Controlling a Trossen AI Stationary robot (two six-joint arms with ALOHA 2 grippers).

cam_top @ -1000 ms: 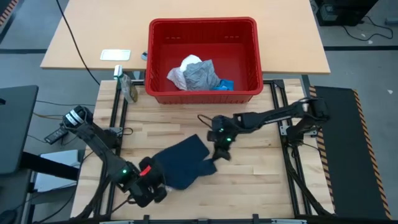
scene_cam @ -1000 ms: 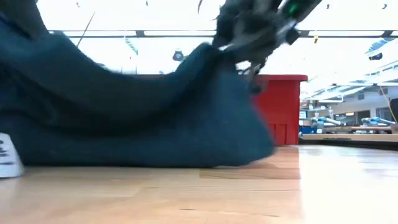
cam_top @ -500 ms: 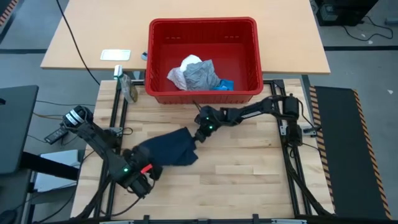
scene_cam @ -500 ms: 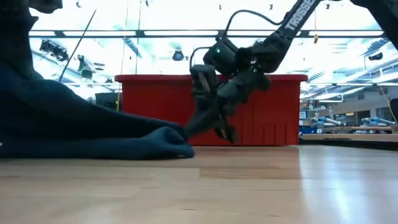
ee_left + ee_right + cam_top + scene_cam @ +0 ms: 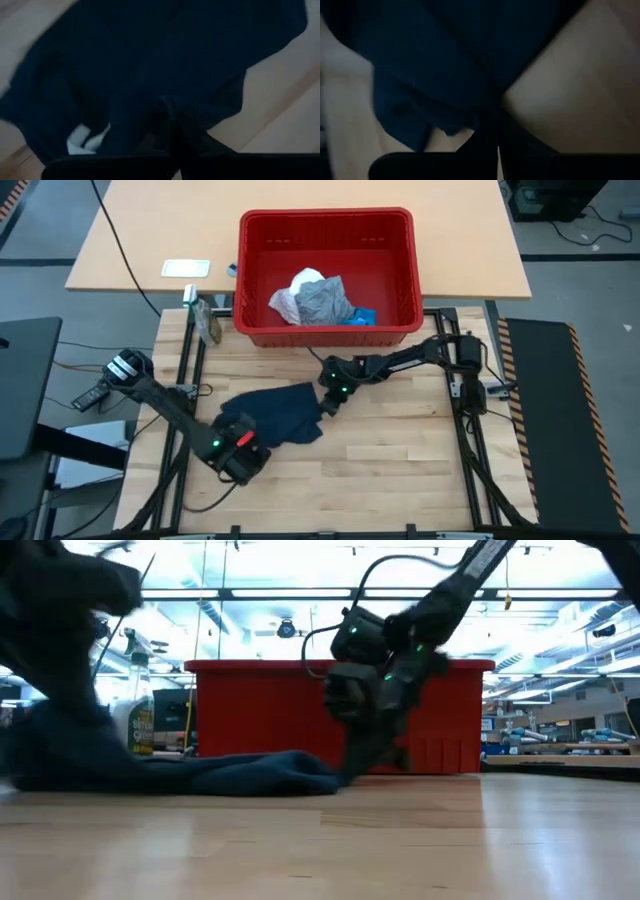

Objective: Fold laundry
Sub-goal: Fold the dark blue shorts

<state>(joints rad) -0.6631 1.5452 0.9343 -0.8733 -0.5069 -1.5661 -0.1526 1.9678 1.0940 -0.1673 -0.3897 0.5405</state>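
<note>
The navy cloth point(image 5: 275, 413) lies spread low on the wooden table between my two grippers; the low view shows the navy cloth point(image 5: 230, 772) flat on the boards. My left gripper point(image 5: 240, 434) is shut at its near-left end, and my right gripper point(image 5: 323, 406) is shut at its right end. The grey cloth point(image 5: 325, 302) and the white crinkly cloth point(image 5: 290, 295) rest in a heap on the floor of the red basket point(image 5: 325, 220) at the table's far edge. My left gripper pinches a bunched fold of the navy cloth's near-left end point(image 5: 150, 112), beside a white tag. The fingers slant down from the table's near-left side. The cloth spreads away from them on the table. My right gripper pinches the navy cloth's right edge point(image 5: 470, 117) between its shut fingers. It slants down from the table's right side, fingertips close to the boards. The cloth trails slack from it on the table point(image 5: 300, 772).
A spray bottle point(image 5: 207, 323) stands left of the basket, and a white card point(image 5: 186, 268) lies on the farther desk. Bare wood stretches over the table's near right part point(image 5: 400, 470). Black frame rails run along both table sides.
Both grippers have sunk, and the navy cloth, held up high a second ago, now lies low on the table. My right gripper went toward the far left and tipped downward. My left gripper went toward the far edge. The cloth's right end shifted left with it.
</note>
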